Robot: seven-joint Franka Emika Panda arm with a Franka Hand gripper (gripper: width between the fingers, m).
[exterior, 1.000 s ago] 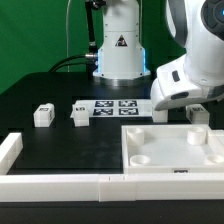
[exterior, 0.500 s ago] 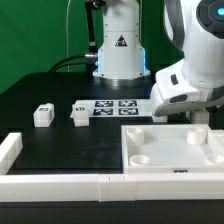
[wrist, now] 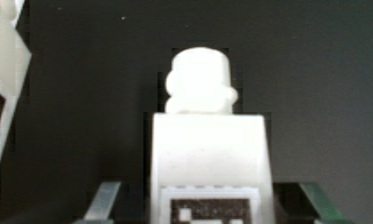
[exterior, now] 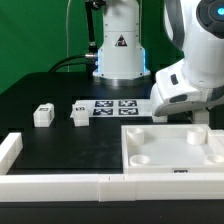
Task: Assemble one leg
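Claw (wrist: 209, 205) straddles the leg (wrist: 209, 150), one finger on each side with a dark sliver between; the grip has not yet closed. Exterior view, left to right across the tabletop's far half: spare leg (exterior: 42, 115), second spare leg (exterior: 80, 114), marker board (exterior: 115, 107), then claw and leg low toward the edge on that view's right, just behind the white panel (exterior: 175, 150). Leg lies squarely between the fingers, long axis straight ahead of the wrist, peg end (wrist: 201, 80) leading; judged next need is a firm squeeze, then lift.
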